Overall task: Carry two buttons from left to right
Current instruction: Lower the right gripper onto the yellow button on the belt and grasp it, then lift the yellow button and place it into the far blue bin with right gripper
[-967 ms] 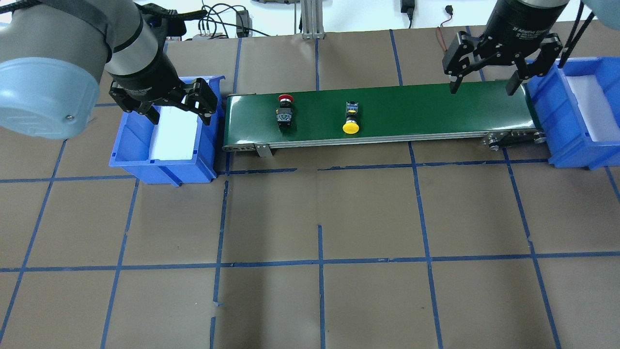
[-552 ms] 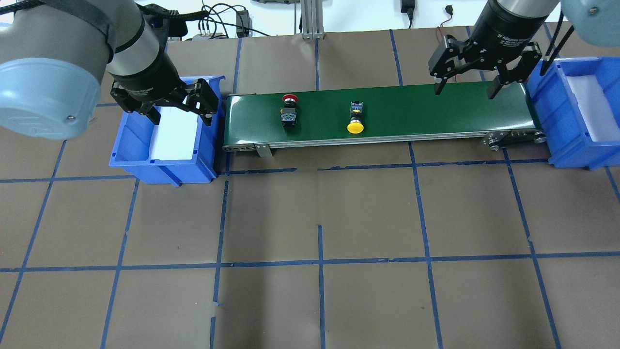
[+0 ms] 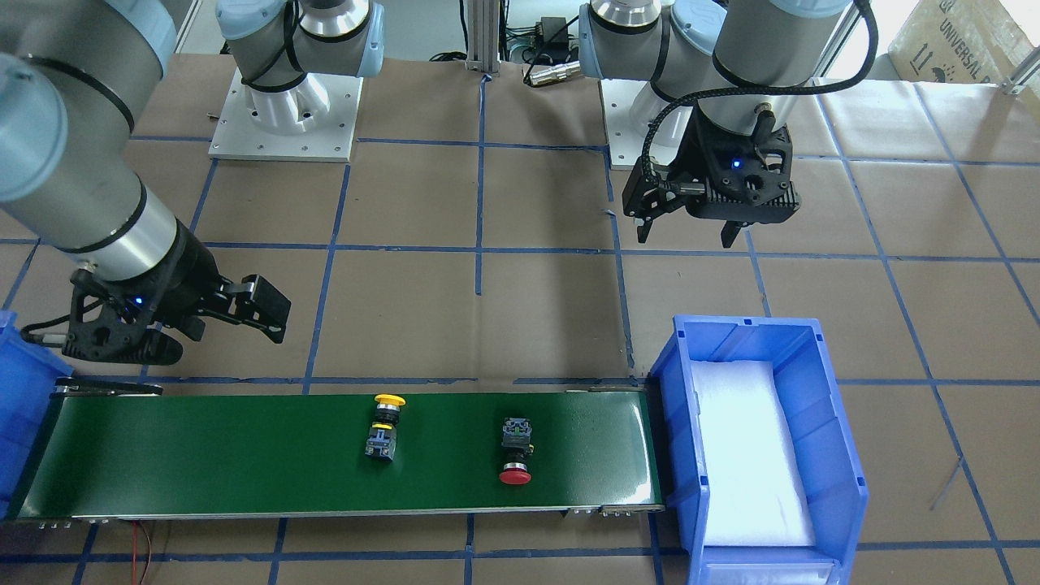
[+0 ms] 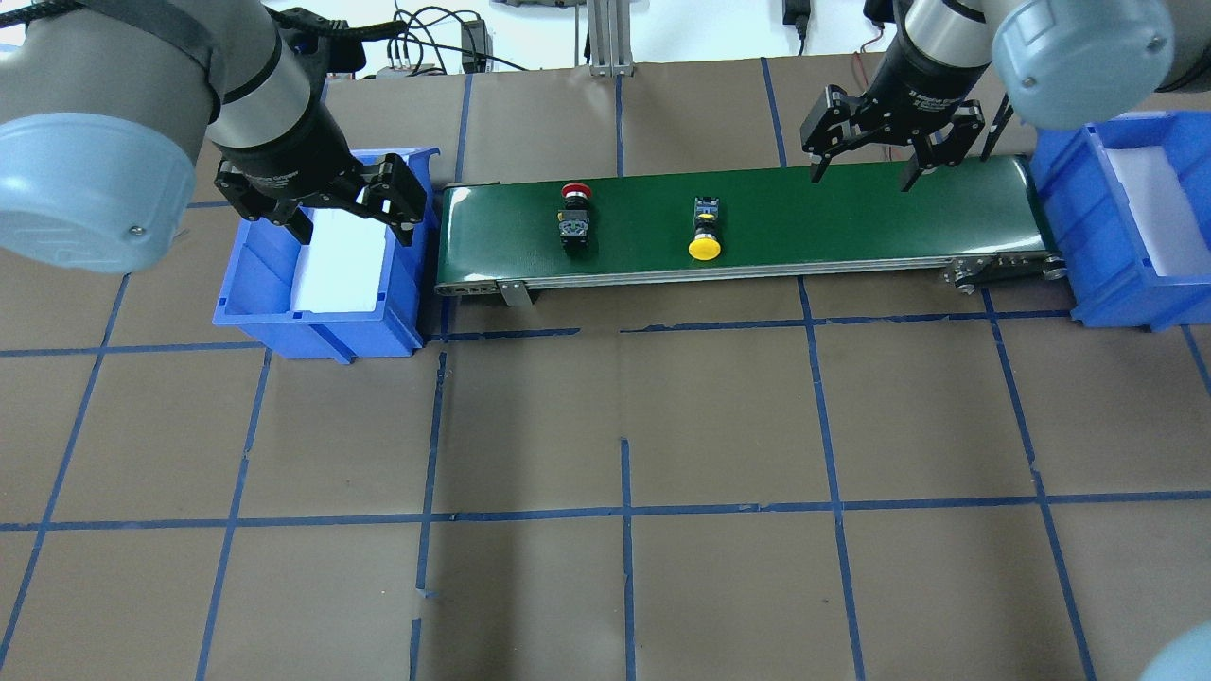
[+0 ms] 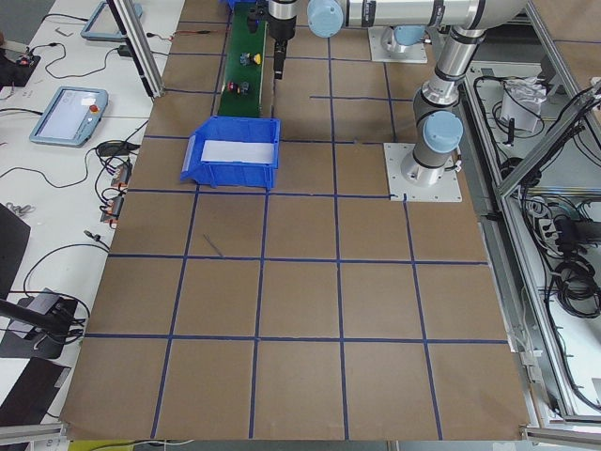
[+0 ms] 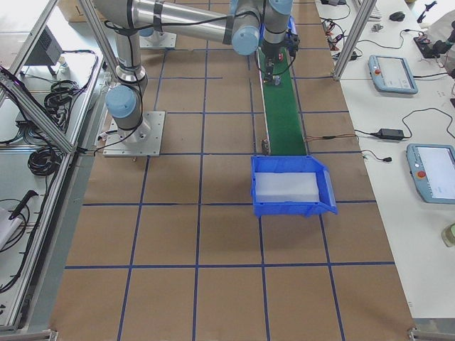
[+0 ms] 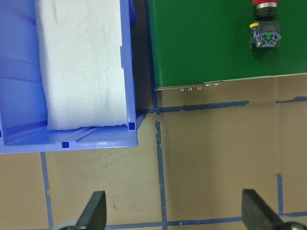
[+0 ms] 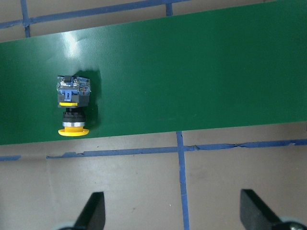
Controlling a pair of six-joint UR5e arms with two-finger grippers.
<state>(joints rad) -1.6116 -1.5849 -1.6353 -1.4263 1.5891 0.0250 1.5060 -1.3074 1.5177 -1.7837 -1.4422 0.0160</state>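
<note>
The red button [image 4: 575, 214] and the yellow button [image 4: 705, 233] lie on their sides on the green conveyor belt [image 4: 851, 213], red on the left, yellow near the middle. They also show in the front view, yellow [image 3: 383, 426] and red [image 3: 515, 455]. My left gripper [image 4: 355, 218] is open and empty high over the table, just in front of the left blue bin [image 4: 322, 317]; its wrist view shows the red button [image 7: 265, 28] far off. My right gripper [image 4: 863, 177] is open and empty high up by the belt's near edge, to the right of the yellow button [image 8: 73, 105].
The left bin [image 3: 756, 329] holds only a white foam pad. A second blue bin [image 4: 1116, 307] with foam stands at the belt's right end. Brown table paper with blue tape lines surrounds the belt. Cables lie at the far edge.
My right gripper has moved left along the belt and away from the right bin, toward the yellow button. Both buttons have shifted slightly right on the belt. The left gripper has stayed put.
</note>
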